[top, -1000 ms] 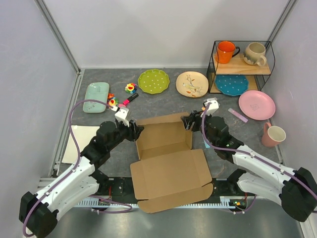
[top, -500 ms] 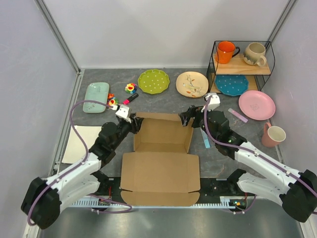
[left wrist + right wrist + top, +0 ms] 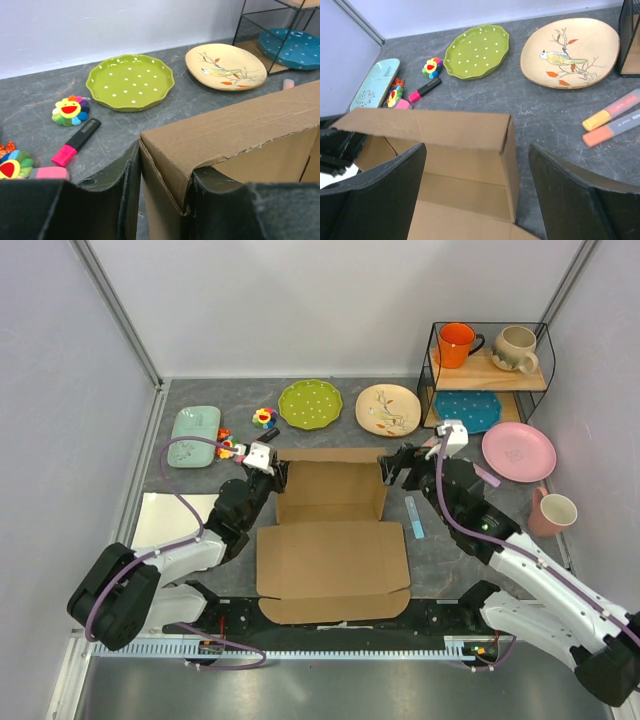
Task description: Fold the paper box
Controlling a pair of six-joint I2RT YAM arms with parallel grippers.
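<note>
**Tally of things in view**

One paper box is counted. Four plates are counted. Three mugs are seen. Two flower toys and one wire rack are noted.

Enclosure: pale grey walls on three sides, aluminium corner posts. Tabletop dark grey, stone-patterned. Black wire rack with two wooden shelves stands in the corner beyond and to the right of the right gripper. Light even, shadows soft.
</note>
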